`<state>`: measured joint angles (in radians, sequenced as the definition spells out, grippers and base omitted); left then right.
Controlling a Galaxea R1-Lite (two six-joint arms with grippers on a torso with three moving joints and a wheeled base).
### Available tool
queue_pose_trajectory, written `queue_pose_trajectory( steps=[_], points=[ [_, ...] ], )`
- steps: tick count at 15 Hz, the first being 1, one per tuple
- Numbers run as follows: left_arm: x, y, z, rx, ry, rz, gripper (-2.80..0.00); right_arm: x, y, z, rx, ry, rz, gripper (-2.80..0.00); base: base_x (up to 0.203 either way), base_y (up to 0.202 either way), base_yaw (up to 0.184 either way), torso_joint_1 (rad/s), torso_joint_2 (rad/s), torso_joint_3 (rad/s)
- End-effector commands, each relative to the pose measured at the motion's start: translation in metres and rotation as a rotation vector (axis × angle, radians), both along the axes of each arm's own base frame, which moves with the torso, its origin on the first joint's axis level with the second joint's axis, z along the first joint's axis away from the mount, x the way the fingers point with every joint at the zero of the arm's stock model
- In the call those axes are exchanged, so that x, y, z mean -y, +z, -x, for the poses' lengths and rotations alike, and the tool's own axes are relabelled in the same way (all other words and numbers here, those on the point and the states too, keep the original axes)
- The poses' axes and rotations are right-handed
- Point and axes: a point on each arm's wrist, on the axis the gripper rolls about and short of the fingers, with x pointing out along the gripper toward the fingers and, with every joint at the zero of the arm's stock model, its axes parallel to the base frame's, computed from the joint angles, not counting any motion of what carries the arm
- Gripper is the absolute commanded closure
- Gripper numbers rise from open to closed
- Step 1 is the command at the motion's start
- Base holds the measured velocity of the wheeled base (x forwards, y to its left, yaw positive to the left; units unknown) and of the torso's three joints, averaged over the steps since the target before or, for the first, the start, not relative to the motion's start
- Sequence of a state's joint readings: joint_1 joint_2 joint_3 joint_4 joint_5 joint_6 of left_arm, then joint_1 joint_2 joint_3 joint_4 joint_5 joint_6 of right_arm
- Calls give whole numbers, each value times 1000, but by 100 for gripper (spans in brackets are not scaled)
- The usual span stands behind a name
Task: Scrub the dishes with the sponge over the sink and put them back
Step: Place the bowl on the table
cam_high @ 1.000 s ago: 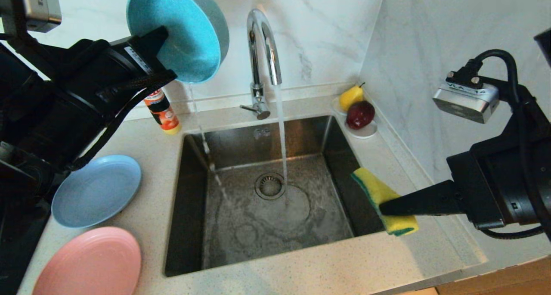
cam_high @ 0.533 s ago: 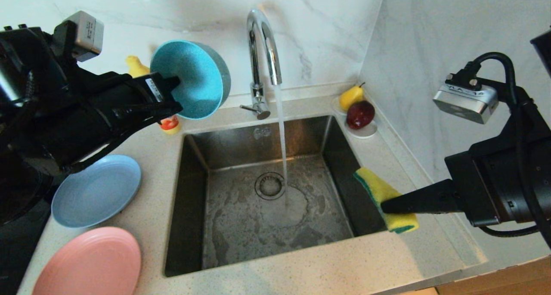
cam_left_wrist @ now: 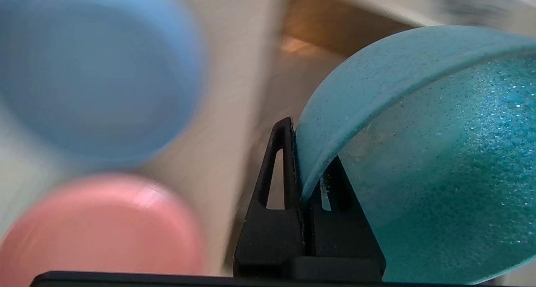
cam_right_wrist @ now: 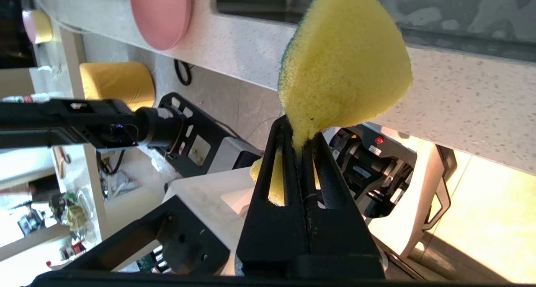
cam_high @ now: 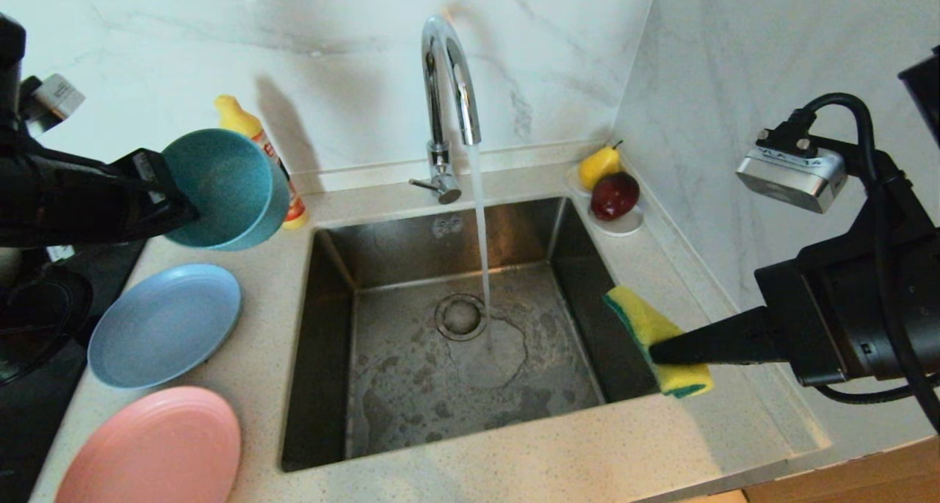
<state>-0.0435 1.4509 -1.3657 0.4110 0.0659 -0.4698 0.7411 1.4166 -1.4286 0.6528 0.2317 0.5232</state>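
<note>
My left gripper [cam_high: 172,194] is shut on the rim of the teal bowl [cam_high: 224,191], holding it in the air over the counter left of the sink [cam_high: 345,356], above the grey-blue plate [cam_high: 165,323]. In the left wrist view the left gripper [cam_left_wrist: 307,153] pinches the bowl [cam_left_wrist: 418,153] wall between its fingers. The pink plate [cam_high: 154,448] lies at the counter's front left. My right gripper [cam_high: 653,352] is shut on the yellow sponge [cam_high: 653,341] over the sink's right edge; the right wrist view shows the sponge [cam_right_wrist: 343,60] squeezed in that gripper [cam_right_wrist: 299,138].
The tap [cam_high: 448,99] runs water into the sink by the drain [cam_high: 460,316]. A soap bottle [cam_high: 261,147] stands behind the bowl. A white saucer [cam_high: 624,224] with a pear and a red fruit sits at the back right corner. A black stovetop [cam_high: 44,327] lies at far left.
The left arm has swung the bowl down and to the left, from high near the tap to over the counter, turning it from tipped sideways to more upright. The right arm stayed still.
</note>
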Motion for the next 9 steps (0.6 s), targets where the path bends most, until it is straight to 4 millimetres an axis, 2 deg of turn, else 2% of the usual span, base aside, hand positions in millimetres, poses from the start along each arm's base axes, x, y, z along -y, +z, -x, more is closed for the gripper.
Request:
queue_pose_trajectory(
  steps=[1,4,7,9],
  points=[
    [-28,2,3,-66,145,50,0,3,-1,-2,-7,-19,3,0,0,0,0,0,0,0],
    [-69,-4,-1,-84,313,99,0,6,-5,-3,-13,-25,14,0,0,0,0,0,0,0],
    [-130,-25,-20,-135,528,195,0,4,-9,-6,-23,-20,24,0,0,0,0,0,0,0],
    [-165,-38,-23,-154,619,244,0,4,-9,-6,-25,-20,26,0,0,0,0,0,0,0]
  ],
)
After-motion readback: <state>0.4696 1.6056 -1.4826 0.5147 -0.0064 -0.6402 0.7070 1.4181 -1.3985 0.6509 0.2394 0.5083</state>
